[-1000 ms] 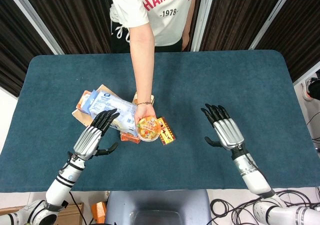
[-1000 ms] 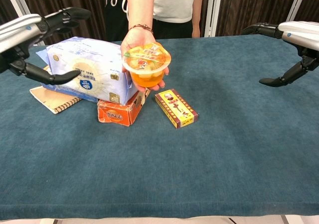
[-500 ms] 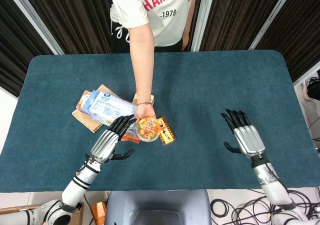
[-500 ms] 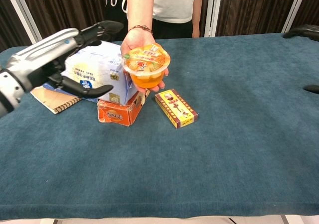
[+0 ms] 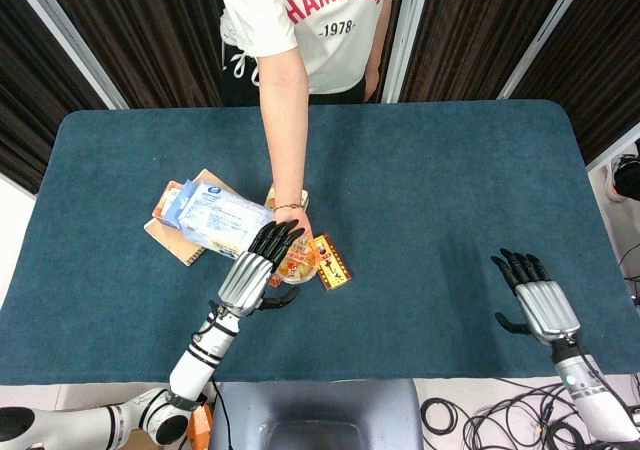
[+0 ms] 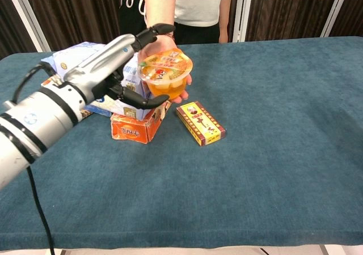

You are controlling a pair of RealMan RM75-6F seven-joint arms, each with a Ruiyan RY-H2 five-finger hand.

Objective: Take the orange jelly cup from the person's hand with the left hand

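The orange jelly cup (image 6: 165, 73) rests on the person's hand (image 6: 170, 94), raised above the blue surface (image 6: 272, 153). The left hand (image 6: 116, 68) sits at the cup's 9 o'clock, fingers spread wide, thumb beneath the rim, gripping nothing. The right hand (image 5: 540, 305) hovers open, well apart at 3 o'clock. A yellow box (image 6: 200, 122) lies just below the cup.

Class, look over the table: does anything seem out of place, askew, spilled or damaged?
Only the heap: a white packet lies tilted on an orange box and a notebook. Nothing looks spilled or damaged; the jelly cup sits level in the person's hand.
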